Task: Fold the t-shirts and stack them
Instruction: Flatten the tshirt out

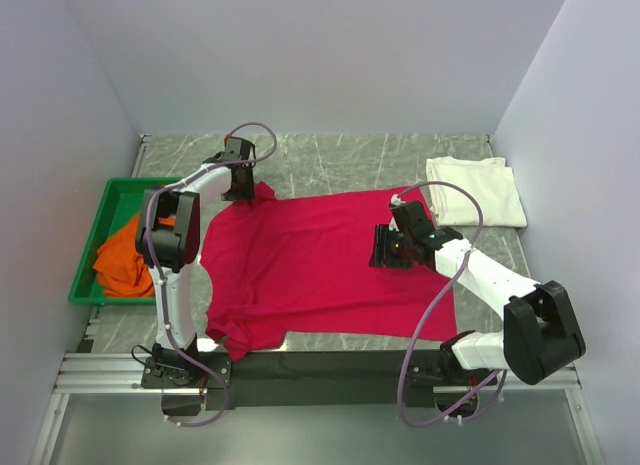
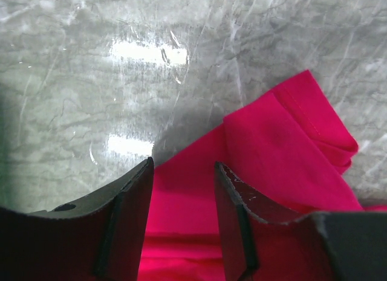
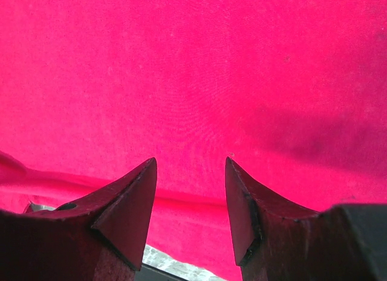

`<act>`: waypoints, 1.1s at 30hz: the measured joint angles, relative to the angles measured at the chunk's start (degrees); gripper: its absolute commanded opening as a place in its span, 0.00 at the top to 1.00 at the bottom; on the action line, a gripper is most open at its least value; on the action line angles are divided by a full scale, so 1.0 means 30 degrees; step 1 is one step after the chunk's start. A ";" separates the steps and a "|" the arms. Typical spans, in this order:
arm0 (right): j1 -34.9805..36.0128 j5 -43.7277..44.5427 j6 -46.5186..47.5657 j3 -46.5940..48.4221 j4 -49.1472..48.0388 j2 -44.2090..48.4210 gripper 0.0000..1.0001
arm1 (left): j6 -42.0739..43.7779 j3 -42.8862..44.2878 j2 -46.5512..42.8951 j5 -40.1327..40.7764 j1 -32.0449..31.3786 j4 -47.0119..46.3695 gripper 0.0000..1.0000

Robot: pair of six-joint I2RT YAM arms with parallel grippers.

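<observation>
Crimson t-shirt (image 1: 310, 270) was spread flat; one cream t-shirt (image 1: 478, 190) and one orange t-shirt (image 1: 120, 265) were counted. Left gripper (image 2: 184, 166) and right gripper (image 3: 190, 163) were seen open.

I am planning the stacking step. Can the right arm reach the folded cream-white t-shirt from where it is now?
Probably yes. The right gripper is open over the crimson t-shirt and holds nothing. The cream-white t-shirt lies close by on its far right, and nothing stands between them.

Beyond the black mounting bar (image 1: 330, 363), the left arm (image 1: 172, 285) and right arm (image 1: 490, 277) are being shown in white shells with black joints. Lilac cables (image 1: 258, 125) are being looped alongside, and dark wedge-shaped fingers (image 2: 130, 220) are being seen.
</observation>
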State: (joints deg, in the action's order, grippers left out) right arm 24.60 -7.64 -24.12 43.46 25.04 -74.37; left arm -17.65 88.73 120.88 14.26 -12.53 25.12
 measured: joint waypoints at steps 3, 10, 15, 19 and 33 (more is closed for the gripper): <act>0.0000 0.0000 0.0015 0.0000 -0.0022 -0.0007 0.44 | -0.0007 0.0007 0.0240 -0.0299 0.0117 -0.0233 0.53; 0.0000 0.0007 0.0022 0.0000 -0.0066 -0.0007 0.44 | -0.0080 0.0000 0.0415 -0.0313 0.0095 -0.0699 0.82; 0.0000 0.0015 0.0087 0.0000 -0.0066 -0.0022 0.44 | -0.0073 0.0000 0.0517 0.0036 0.0029 -0.1158 0.96; 0.0000 0.0036 0.0153 0.0000 -0.0073 -0.0036 0.44 | -0.0175 0.0051 0.0532 0.0809 0.0080 -0.1042 0.99; 0.0000 0.0852 0.0240 0.0000 -0.0058 -0.0036 0.44 | -0.1355 0.2543 0.1960 0.2681 0.1829 0.0787 0.93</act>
State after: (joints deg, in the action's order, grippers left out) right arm 24.60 -5.08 -23.40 43.46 24.86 -74.48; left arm -21.71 96.36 126.76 22.31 -7.05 27.49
